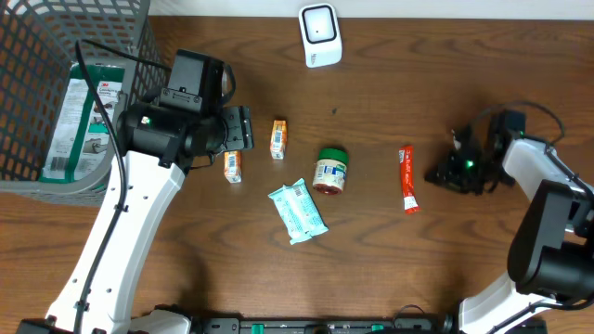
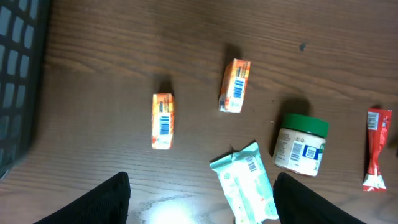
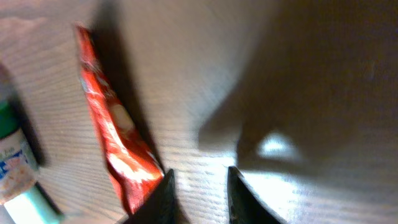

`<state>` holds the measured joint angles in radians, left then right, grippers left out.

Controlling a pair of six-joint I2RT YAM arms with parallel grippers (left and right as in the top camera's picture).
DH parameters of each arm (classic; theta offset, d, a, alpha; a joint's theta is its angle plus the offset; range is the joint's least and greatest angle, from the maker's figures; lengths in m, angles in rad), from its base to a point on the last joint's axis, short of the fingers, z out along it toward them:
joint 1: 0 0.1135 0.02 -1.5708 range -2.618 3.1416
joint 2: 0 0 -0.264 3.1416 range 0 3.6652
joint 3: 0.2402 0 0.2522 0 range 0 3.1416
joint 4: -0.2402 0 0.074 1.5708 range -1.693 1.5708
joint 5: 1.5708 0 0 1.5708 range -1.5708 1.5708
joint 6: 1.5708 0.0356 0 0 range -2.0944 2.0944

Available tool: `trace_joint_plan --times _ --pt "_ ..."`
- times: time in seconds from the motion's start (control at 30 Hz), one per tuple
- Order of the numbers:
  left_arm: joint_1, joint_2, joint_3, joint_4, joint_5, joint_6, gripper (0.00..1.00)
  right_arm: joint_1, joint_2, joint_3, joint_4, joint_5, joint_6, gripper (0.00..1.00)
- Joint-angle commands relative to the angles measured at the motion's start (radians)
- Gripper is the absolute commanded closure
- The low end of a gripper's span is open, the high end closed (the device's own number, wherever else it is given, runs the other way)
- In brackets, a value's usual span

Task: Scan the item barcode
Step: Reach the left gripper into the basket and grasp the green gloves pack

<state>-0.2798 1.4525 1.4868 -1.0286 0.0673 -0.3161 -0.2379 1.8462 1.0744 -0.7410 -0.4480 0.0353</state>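
ok so left fingers [image 2: 112, 199] spread wide above the bench [image 1: 390, 56] middle, right fingers [image 3: 163, 193] slightly apart, empty, just beside the sachet [image 3: 112, 137].

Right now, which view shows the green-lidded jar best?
Left wrist: the green-lidded jar shows whole, printed code facing the camera. Overhead shows it whole but small; right wrist catches only a blurred sliver at its left edge.

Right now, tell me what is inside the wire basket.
One white-and-green packaged item lies in the basket. The left arm covers part of the basket's right side, so anything there is hidden.
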Motion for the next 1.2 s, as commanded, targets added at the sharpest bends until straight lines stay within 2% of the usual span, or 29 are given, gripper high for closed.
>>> trace_joint_plan --times 0.0,0.07,0.2,0.4,0.5,0.53,0.57,0.67,0.73,0.83,0.93,1.17 --pt "0.0 0.006 0.003 -0.004 -0.035 0.009 0.26 0.05 0.01 0.053 -0.003 0.058 0.01 0.65" --pt "0.003 0.006 0.007 -0.011 -0.035 0.009 0.26 0.074 0.01 0.057 -0.002 0.06 0.011 0.6" --pt "0.058 0.006 0.088 -0.055 -0.035 0.01 0.26 0.119 0.01 0.058 0.0 0.13 0.013 0.42" --pt "0.241 0.006 0.346 -0.122 -0.035 0.012 0.26 0.158 0.01 0.058 0.012 0.198 0.011 0.3" --pt "0.339 0.006 0.433 -0.084 -0.114 0.016 0.26 0.162 0.01 0.058 0.019 0.197 0.012 0.17" --pt "0.367 0.006 0.443 -0.06 -0.159 0.016 0.26 0.162 0.01 0.058 0.02 0.197 0.012 0.05" --pt "0.394 0.006 0.444 -0.032 -0.203 0.016 0.26 0.162 0.01 0.058 0.02 0.197 0.012 0.01" --pt "0.467 0.023 0.443 0.004 -0.319 0.022 0.26 0.161 0.01 0.057 0.019 0.197 0.012 0.01" --pt "0.514 0.05 0.443 0.007 -0.35 0.074 0.25 0.161 0.01 0.057 0.019 0.197 0.012 0.01" --pt "0.568 0.106 0.441 0.006 -0.349 0.154 0.17 0.161 0.01 0.057 0.019 0.198 0.012 0.01" --pt "0.613 0.168 0.441 0.005 -0.348 0.167 0.1 0.161 0.01 0.057 0.019 0.197 0.012 0.01" --pt "0.661 0.336 0.441 0.027 -0.341 0.271 0.03 0.161 0.01 0.057 0.019 0.197 0.012 0.01"
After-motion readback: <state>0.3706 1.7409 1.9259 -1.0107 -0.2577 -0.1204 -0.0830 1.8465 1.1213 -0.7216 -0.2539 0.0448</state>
